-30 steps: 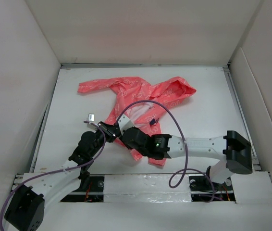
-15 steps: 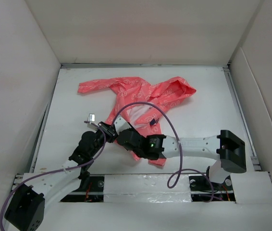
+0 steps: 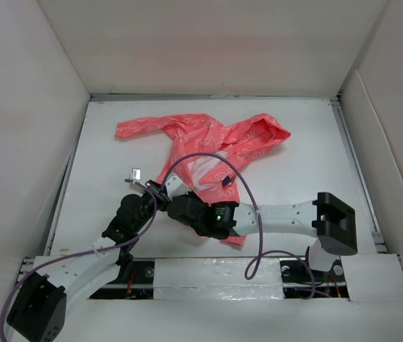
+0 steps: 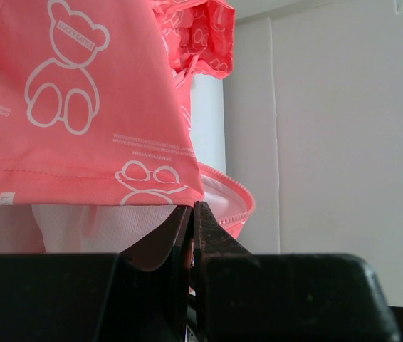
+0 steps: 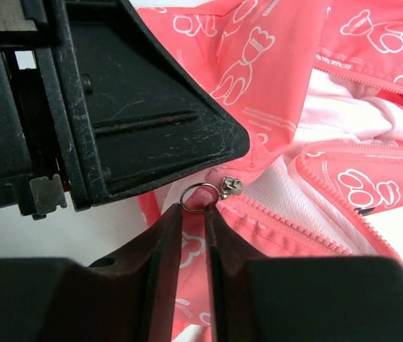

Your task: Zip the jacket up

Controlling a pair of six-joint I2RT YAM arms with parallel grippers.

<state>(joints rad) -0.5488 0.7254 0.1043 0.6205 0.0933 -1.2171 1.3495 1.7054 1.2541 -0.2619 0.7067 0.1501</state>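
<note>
The jacket [image 3: 208,135] lies open on the white worktop [image 3: 308,164]. One sleeve reaches toward the far left, the hood is bunched at the far right, and the body runs down toward my bases. Its coral fabric carries white bear prints and small lettering. The pale lining [image 5: 344,107] shows where the front falls open, and a small dark tag [image 3: 226,182] sits on the right front panel.

Both my arms meet at the jacket's lower left part, near the middle of the worktop, with their ends just beside each other.

My left jaws are closed on the jacket, pinching its fabric edge right between the two fingers [image 4: 216,242]. Printed fabric rises above the pinch, lining shows to its left, and a curve of zip edge [image 4: 237,203] shows to its right.

My right jaws are drawn almost together, with only a thin slit between them. They grip the small metal ring [image 5: 200,196] of the zip pull at their very tips. The slider [image 5: 230,187] sits just to the right of the ring, at the end of a line of coral zip teeth [image 5: 280,217] that runs off to the lower right. In that wrist view, the black casing [image 5: 137,107] of my left wrist fills the upper left, close above the ring.

A purple cable [image 3: 248,178] arches over the jacket's body.
</note>
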